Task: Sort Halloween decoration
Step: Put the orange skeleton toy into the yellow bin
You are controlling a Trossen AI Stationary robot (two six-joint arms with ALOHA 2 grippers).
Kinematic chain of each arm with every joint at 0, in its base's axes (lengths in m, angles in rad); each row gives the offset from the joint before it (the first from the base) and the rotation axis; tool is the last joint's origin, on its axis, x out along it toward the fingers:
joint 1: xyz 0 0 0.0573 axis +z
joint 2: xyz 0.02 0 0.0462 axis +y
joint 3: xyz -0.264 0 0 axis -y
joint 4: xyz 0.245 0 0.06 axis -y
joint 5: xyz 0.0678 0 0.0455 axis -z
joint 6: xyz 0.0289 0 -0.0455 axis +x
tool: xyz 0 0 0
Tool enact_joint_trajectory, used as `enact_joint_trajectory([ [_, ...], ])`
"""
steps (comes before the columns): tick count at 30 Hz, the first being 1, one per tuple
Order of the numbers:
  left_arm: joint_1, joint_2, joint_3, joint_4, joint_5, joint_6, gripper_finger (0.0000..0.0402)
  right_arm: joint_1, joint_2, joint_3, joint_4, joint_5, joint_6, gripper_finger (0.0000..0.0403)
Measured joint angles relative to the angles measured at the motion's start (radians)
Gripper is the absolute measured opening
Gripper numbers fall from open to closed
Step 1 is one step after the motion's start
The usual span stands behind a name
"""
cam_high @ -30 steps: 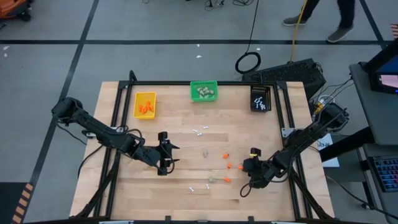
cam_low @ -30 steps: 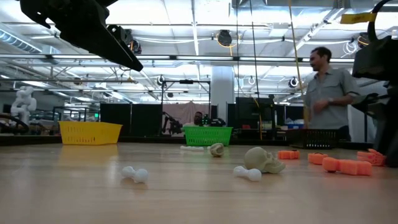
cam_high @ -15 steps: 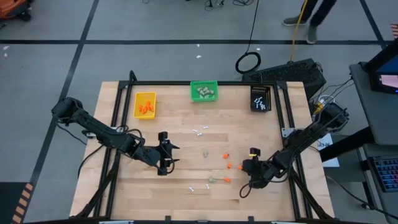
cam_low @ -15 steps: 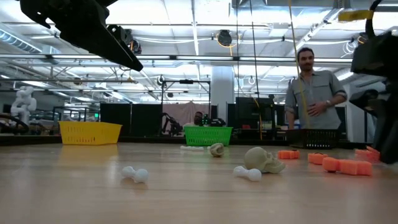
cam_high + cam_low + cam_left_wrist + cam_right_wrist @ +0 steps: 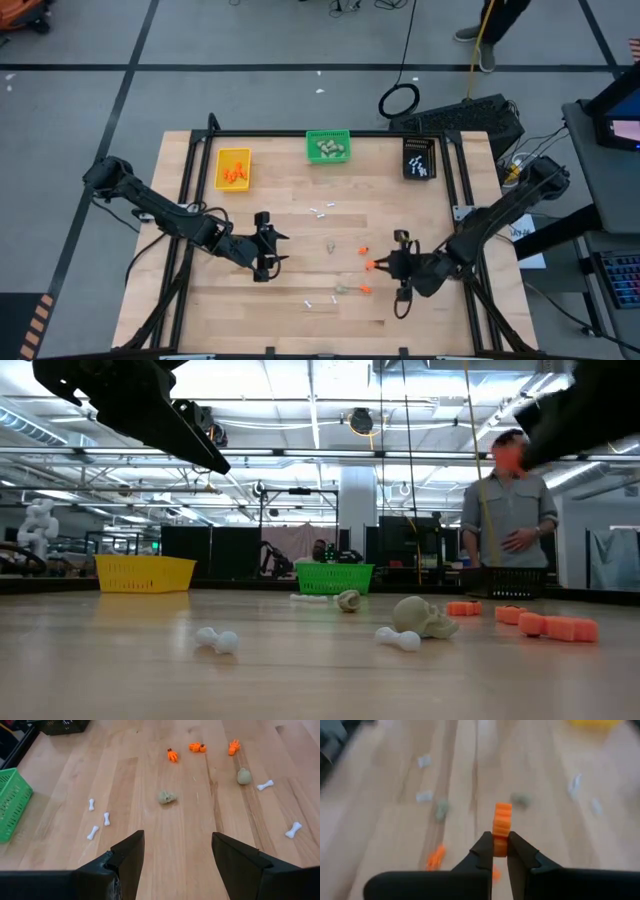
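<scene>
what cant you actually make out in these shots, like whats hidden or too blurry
- Orange piece in the shut right gripper: right wrist view is motion-blurred behind it, but its shape is readable.
- Contents of the black bin: too small in the high view to count.
- Yellow bin and green bin: in the low view their walls hide what is inside.
- Left gripper: finger bases cut off by the left wrist picture's edge.
</scene>
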Motion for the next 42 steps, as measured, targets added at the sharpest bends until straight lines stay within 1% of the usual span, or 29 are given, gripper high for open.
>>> enact_joint_trajectory([
  [4, 0.000, 0.000, 0.000, 0.005, -0.003, 0.001, 0.0231, -0.032, -0.063, 0.001, 0.104, 0.018, -0.161, 0.0009],
  [10, 0.000, 0.000, 0.000, 0.011, -0.003, 0.002, 0.0231, -0.102, -0.136, 0.001, 0.228, 0.017, -0.368, 0.0009],
  [15, 0.000, 0.000, 0.000, 0.025, -0.004, 0.010, 0.0231, -0.173, -0.150, 0.001, 0.360, -0.065, -0.495, 0.0009],
  [20, 0.000, 0.000, 0.000, 0.030, -0.004, 0.027, 0.0231, -0.211, -0.096, -0.039, 0.616, -0.167, -0.580, 0.0009],
  [24, -0.001, 0.000, 0.000, 0.062, -0.006, 0.037, 0.0231, -0.217, -0.032, -0.071, 0.819, -0.180, -0.625, 0.0009],
  [27, -0.001, 0.000, 0.000, 0.077, -0.012, 0.054, 0.0231, -0.217, 0.018, -0.083, 0.919, -0.168, -0.639, 0.0009],
  [32, -0.001, 0.000, 0.000, 0.088, -0.018, 0.056, 0.0231, -0.219, 0.088, -0.085, 1.030, -0.163, -0.666, 0.0013],
  [35, -0.001, 0.000, 0.000, 0.101, -0.022, 0.056, 0.0231, -0.229, 0.122, -0.085, 1.068, -0.163, -0.673, 0.0017],
  [42, -0.001, 0.000, 0.000, 0.103, -0.023, 0.055, 0.0231, -0.251, 0.169, -0.085, 1.106, -0.167, -0.665, 0.0019],
])
